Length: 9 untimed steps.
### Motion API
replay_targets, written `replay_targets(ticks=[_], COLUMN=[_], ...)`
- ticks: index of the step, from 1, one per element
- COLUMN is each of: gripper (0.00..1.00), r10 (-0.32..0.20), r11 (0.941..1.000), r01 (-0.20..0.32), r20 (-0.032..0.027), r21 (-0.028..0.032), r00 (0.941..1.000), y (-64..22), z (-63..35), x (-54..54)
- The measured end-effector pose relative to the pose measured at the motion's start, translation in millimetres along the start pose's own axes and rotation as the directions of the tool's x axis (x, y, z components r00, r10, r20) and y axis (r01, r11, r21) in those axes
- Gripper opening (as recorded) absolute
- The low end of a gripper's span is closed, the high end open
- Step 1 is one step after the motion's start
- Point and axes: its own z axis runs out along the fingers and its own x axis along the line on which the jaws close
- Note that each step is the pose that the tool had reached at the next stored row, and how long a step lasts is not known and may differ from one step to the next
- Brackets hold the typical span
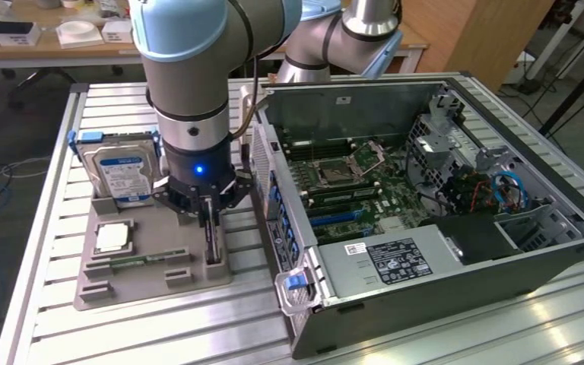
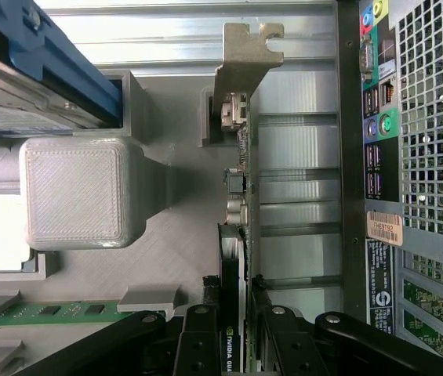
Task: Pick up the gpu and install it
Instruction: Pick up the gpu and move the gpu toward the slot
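Note:
The gpu [image 1: 212, 242] stands on its edge in a slot of the grey holder tray [image 1: 145, 293], to the exterior view's left of the open computer case [image 1: 535, 251]. My gripper [image 1: 209, 214] reaches straight down onto it. In the wrist view the gpu [image 2: 234, 205] shows edge-on, with its silver end bracket [image 2: 243, 55] at the far end. My gripper [image 2: 234, 333] has one black finger [image 2: 199, 337] on each face of the card, shut on it. The card still sits in the tray's slot.
The tray also carries a silver blue-labelled hard drive [image 1: 119, 173], a CPU [image 1: 112, 237] and a RAM stick [image 1: 142, 261]. The case's rear panel [image 2: 409, 157] lies close beside the gpu. Inside the case lie the motherboard [image 1: 358, 186] and a power supply [image 1: 394, 258].

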Motion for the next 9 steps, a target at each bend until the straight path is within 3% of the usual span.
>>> replay_targets(ticks=[9], gripper=[0.26], r10=[0.0], r11=[1.0], r01=[0.0], r20=[0.0], r21=[0.0], r00=[1.0], y=[0.0], z=[0.0], x=[0.0])
